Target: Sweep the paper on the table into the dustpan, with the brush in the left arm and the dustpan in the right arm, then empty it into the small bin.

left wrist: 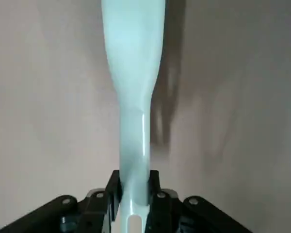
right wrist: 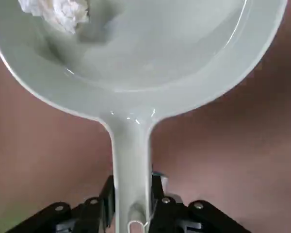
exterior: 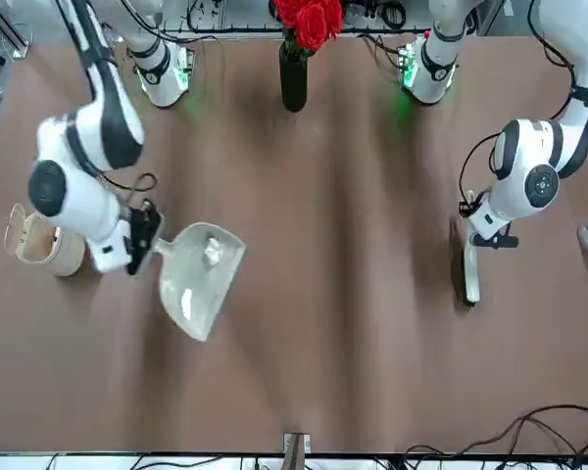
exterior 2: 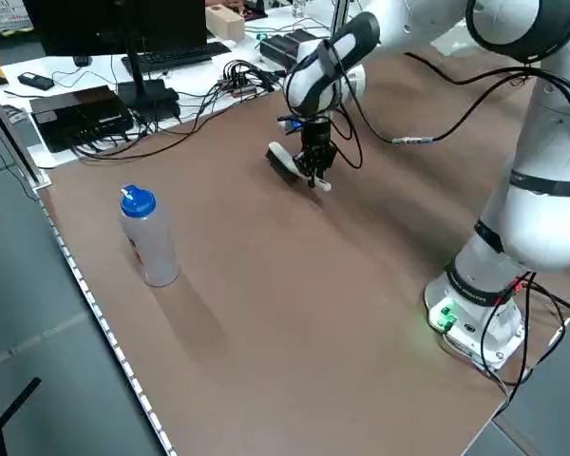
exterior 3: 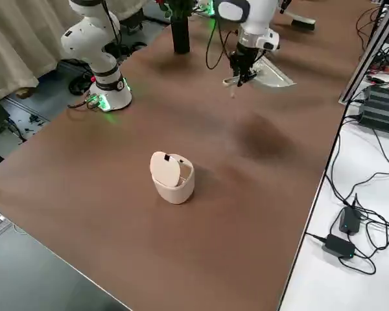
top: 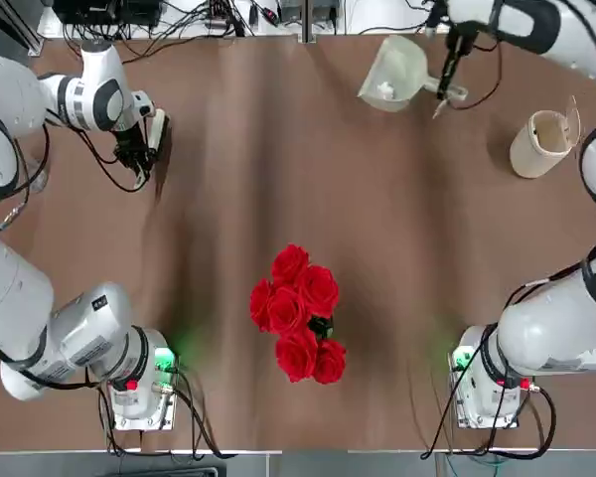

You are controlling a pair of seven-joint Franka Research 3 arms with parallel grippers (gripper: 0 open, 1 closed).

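My right gripper (top: pixel 447 78) is shut on the stubby handle of the pale dustpan (top: pixel 392 68), which it holds above the table (top: pixel 278 169) at the far right. The crumpled white paper (right wrist: pixel 56 12) lies inside the dustpan (right wrist: pixel 145 53), seen too as the paper (exterior: pixel 213 253) in the front view. The small beige bin (top: pixel 541 144) stands to the right of the pan with its flap lid up. At the far left, my left gripper (top: pixel 139 151) is shut on the white handle of the brush (top: pixel 157 134), whose dark bristles sit low by the table.
A dark vase of red roses (top: pixel 298 313) stands near the middle front of the table. A clear bottle with a blue cap (exterior 2: pixel 147 237) stands near the table's left edge. Cables and electronics lie beyond the far edge.
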